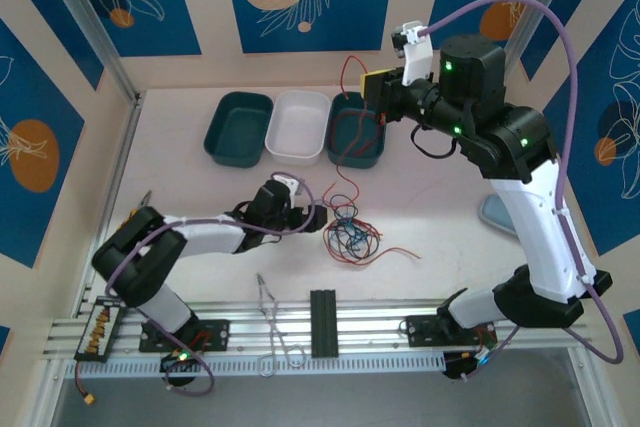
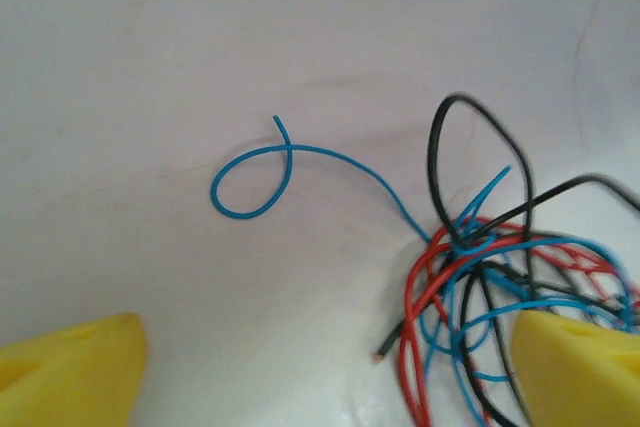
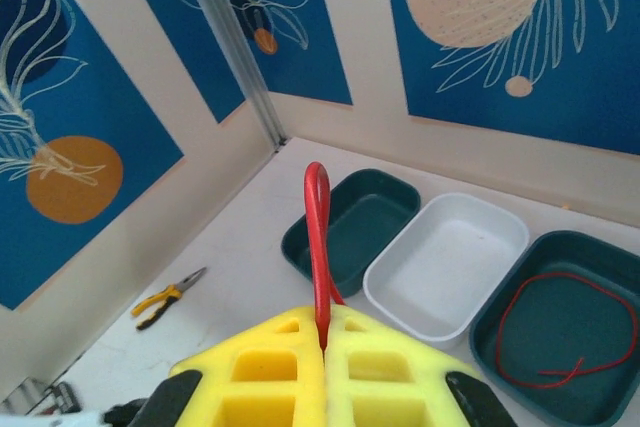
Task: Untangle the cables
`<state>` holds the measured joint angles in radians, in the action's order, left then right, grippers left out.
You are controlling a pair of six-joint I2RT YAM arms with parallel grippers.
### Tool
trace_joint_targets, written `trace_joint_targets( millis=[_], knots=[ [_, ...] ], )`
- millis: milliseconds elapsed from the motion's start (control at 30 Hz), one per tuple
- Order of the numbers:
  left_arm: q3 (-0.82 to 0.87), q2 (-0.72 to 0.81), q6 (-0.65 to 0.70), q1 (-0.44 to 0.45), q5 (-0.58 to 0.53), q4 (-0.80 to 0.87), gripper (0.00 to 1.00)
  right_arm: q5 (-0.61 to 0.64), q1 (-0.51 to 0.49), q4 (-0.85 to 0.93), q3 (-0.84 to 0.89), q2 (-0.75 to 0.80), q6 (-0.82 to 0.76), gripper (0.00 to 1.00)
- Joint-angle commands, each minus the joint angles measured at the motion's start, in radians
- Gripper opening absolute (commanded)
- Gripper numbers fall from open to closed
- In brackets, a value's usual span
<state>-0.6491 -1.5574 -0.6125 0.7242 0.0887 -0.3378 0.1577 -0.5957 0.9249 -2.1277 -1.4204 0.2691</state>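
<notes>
Right gripper, 1 o'clock of the tangle: we pinch a red cable high, likely to draw it free. Left gripper: wide, empty, at the tangle.

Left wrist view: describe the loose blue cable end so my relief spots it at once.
On the white table sits the tangle of cables. One blue cable leaves its left side and runs alone over bare table. Unlike the knotted red and black strands, it ends in a small closed loop with an upturned tip.
</notes>
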Motion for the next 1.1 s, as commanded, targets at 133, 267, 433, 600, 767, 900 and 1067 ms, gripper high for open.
trace_joint_targets(
  millis=[133, 267, 433, 600, 767, 900, 1067],
  knots=[
    [0.057, 0.285, 0.043, -0.008, -0.167, 0.204, 1.00, 0.022, 0.095, -0.064, -0.090, -0.148, -0.040, 0.00],
    [0.076, 0.427, 0.069, -0.013, -0.265, 0.315, 1.00, 0.022, 0.156, -0.082, -0.149, -0.256, -0.048, 0.00],
    [0.093, 0.570, 0.094, -0.020, -0.364, 0.414, 1.00, 0.035, 0.216, -0.071, -0.269, -0.401, -0.067, 0.00],
    [0.116, 0.676, 0.121, -0.025, -0.430, 0.465, 1.00, 0.039, 0.255, -0.069, -0.367, -0.532, -0.085, 0.00],
    [0.127, 0.736, 0.144, -0.029, -0.480, 0.495, 1.00, 0.060, 0.276, -0.077, -0.406, -0.641, -0.103, 0.00],
    [0.130, 0.758, 0.151, -0.032, -0.490, 0.508, 1.00, 0.068, 0.290, -0.080, -0.405, -0.706, -0.102, 0.00],
    [0.141, 0.765, 0.143, -0.035, -0.491, 0.517, 1.00, 0.063, 0.309, -0.061, -0.389, -0.758, -0.075, 0.00]
  ],
)
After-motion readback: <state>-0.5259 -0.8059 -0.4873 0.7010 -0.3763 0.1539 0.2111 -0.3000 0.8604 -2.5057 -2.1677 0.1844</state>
